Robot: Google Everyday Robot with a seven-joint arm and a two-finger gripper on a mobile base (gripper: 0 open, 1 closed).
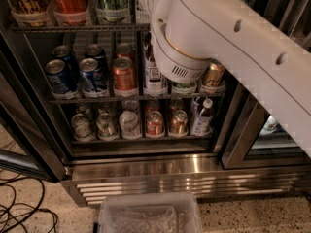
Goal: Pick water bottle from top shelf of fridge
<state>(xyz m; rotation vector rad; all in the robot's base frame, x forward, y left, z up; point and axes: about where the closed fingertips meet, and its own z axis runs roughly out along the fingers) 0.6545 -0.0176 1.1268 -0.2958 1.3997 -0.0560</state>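
Note:
The fridge (170, 183) stands open in front of me, its steel base grille low in the view. The top shelf (73, 28) runs along the top edge and carries the bases of a brown, a red cola and a green bottle. A pale bottle base (140, 11) shows beside my arm; I cannot tell whether it is the water bottle. My white arm (233, 47) reaches up and left across the shelves and leaves the view at the top. The gripper is out of view beyond the top edge.
The middle rack holds blue and red cans (92, 74) and a labelled bottle (154, 79). The lower rack holds small cans and a small bottle (201, 118). A clear plastic bin (146, 212) sits on the floor below. Black cables (19, 212) lie at the left. A glass door frame (243, 130) stands at the right.

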